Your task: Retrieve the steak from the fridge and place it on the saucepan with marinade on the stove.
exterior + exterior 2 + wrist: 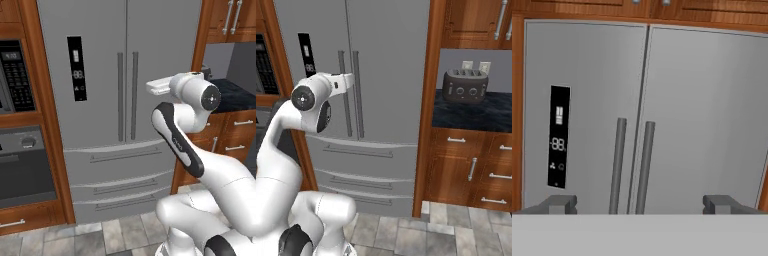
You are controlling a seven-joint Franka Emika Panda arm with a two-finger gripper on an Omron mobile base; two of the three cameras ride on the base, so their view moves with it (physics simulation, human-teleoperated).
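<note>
The white jointed robot arm with dark joints [192, 150] rises from the base, elbow bent, its forearm reaching level and forward. In the hand view the two-finger gripper [639, 204] has its small dark fingertips [561, 204] spread wide apart, holding nothing

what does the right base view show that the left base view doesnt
Right base view alone: the whole of a dark toaster on the black counter, with wall outlets behind it.

Left base view alone: more of the black-fronted wall oven and of the microwave panel above it, left of the fridge.

Both: the fridge with both doors shut, its paired bar handles, black display panel, lower drawers, the wooden cabinets and tiled floor.
</note>
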